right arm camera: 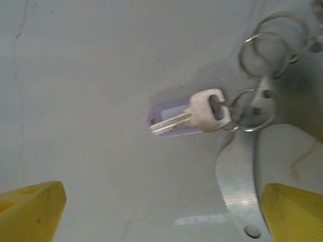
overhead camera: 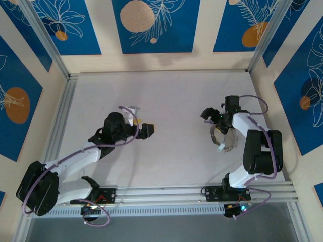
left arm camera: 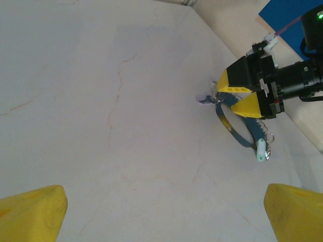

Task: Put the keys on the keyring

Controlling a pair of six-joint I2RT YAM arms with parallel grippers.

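Hovering low over the right side of the table (overhead camera: 171, 96), your right gripper (right arm camera: 161, 212) has its yellow fingers spread wide, holding nothing. A silver key (right arm camera: 194, 115) lies flat just ahead, seemingly linked by small split rings (right arm camera: 252, 108) to the big metal keyring (right arm camera: 234, 176) beside it. Your left gripper (left arm camera: 161, 217), well apart on the left, also gapes empty. Pinching the key by its blade looks best, leaving its hole clear. No readable writing or brand shows.

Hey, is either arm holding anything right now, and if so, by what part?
Nothing is held. The left tool stands open, and the right tool is open too, poised at the keyring and a key, closed on neither.
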